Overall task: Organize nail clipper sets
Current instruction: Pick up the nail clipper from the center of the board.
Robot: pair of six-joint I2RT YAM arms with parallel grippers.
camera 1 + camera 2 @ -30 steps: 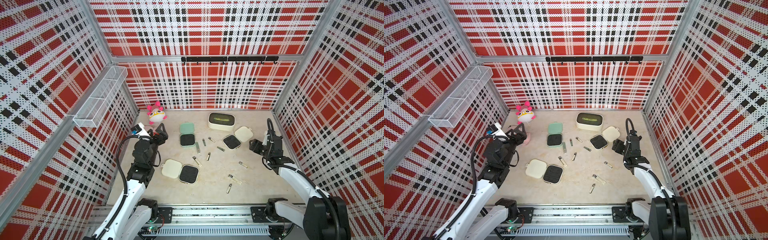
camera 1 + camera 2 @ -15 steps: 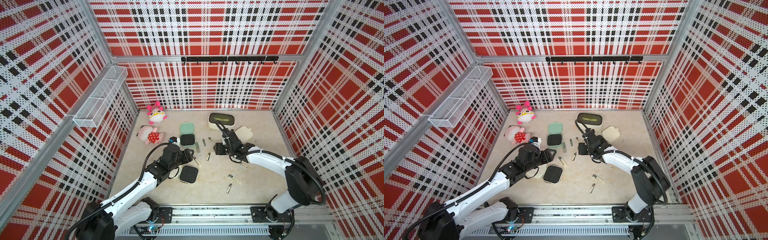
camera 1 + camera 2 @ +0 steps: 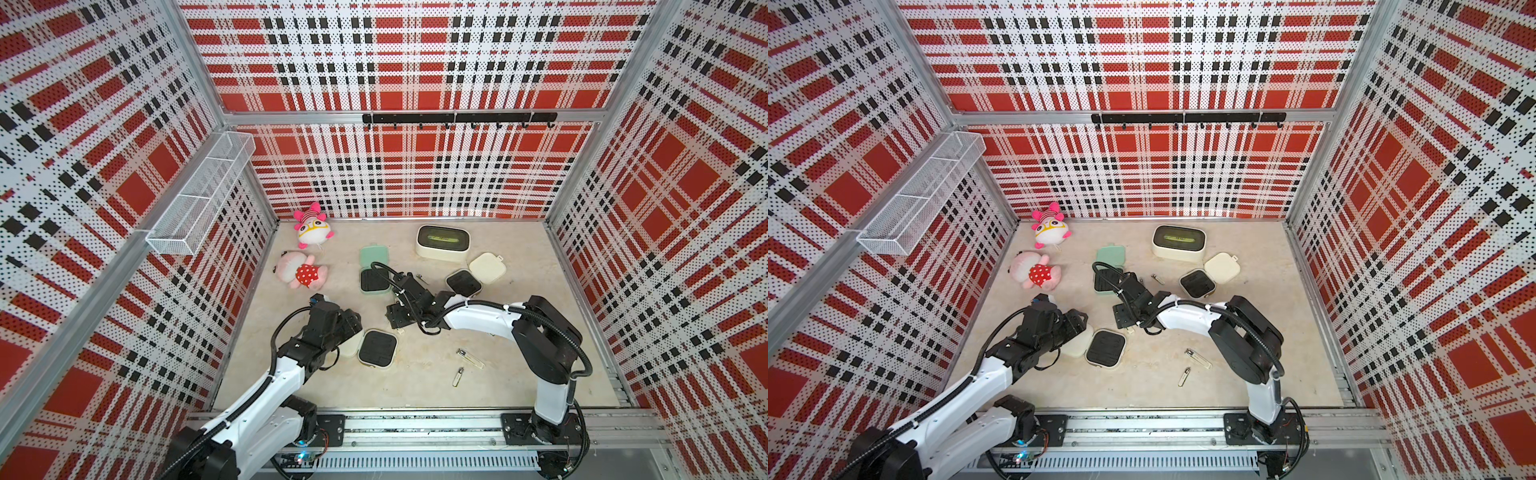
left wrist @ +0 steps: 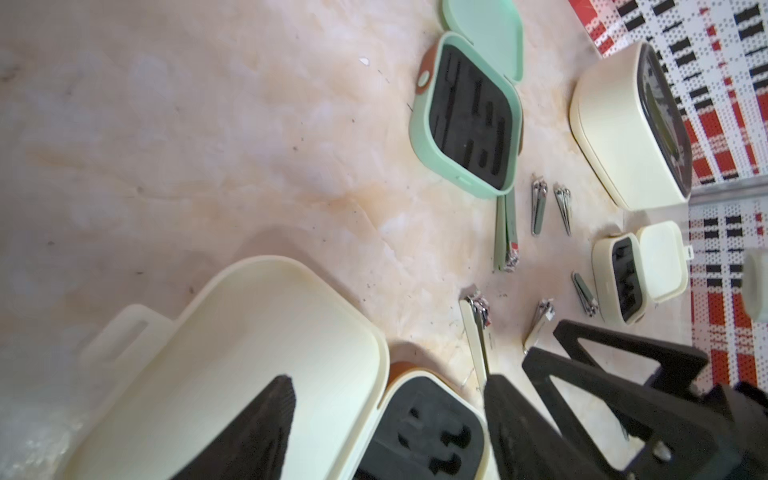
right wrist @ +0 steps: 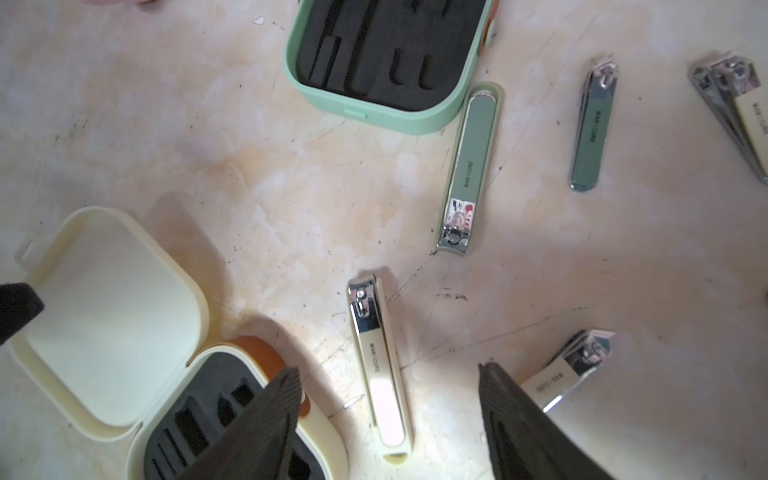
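Nearest me, at 7 o'clock on the table (image 3: pixel 519 399), the near cream case (image 3: pixel 376 348) lies open with empty slots. My left gripper (image 4: pixel 390 399) hangs over its lid, jaws apart, holding nothing. A loose clipper (image 3: pixel 469 358) lies at 5 o'clock. Mid-table, my right gripper (image 5: pixel 386 370) straddles the cream clipper (image 5: pixel 380 374), jaws spread, not pinching. It lies flat, so closing may skid it, and one finger overhangs the case rim. The arms sit close and could clash. Beyond are the mint case (image 3: pixel 374 280) at 11 and the far cream case (image 3: pixel 463 283) at 1.
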